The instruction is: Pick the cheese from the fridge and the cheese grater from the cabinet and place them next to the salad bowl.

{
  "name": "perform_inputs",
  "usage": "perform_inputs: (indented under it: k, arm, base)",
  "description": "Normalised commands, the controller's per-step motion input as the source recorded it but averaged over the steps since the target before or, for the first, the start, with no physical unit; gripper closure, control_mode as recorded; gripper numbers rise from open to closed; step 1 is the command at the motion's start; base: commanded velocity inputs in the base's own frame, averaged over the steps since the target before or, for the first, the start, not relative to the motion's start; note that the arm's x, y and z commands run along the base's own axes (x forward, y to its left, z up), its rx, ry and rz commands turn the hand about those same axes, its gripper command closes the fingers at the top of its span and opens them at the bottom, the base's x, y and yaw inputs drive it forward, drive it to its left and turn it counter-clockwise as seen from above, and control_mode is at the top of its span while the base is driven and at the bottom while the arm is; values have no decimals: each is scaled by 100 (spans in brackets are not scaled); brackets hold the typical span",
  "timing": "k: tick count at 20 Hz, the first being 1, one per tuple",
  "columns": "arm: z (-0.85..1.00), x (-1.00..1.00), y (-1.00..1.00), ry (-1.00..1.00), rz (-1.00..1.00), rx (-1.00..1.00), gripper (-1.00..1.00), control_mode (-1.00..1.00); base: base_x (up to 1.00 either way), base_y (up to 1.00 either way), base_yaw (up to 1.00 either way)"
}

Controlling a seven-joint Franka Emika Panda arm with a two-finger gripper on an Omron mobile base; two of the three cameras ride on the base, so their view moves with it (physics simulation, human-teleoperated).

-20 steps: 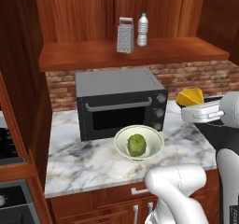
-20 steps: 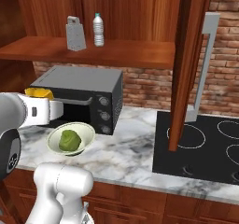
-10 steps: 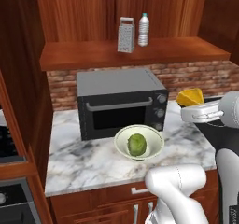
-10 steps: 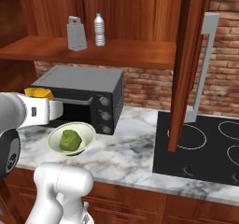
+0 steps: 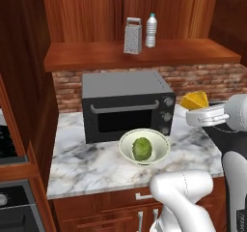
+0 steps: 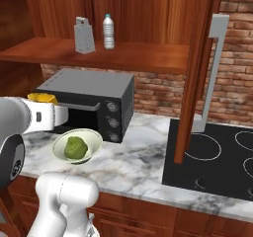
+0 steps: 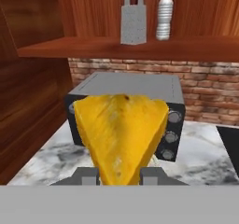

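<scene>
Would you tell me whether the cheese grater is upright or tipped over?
Upright: the cheese grater stands on the cabinet shelf, loop handle on top, beside the water bottle.

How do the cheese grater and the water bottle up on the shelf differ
The cheese grater is grey metal, boxy and tapering upward with a loop handle; the water bottle is clear, round and teal-capped. The grater is wider, the bottle slimmer. Both stand upright side by side on the cabinet shelf.
</scene>
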Motion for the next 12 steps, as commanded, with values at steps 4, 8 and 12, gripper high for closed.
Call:
perform_inputs:
  k: [4, 8, 12]
  arm:
    - [-32, 15, 1, 12, 0, 0, 100, -100]
    - [-51, 11, 0, 9, 1, -6, 100, -100]
    - [-59, 19, -6, 7, 0, -18, 100, -100]
  base:
    - [0, 0, 0]
    - [0, 0, 0]
    - [0, 0, 0]
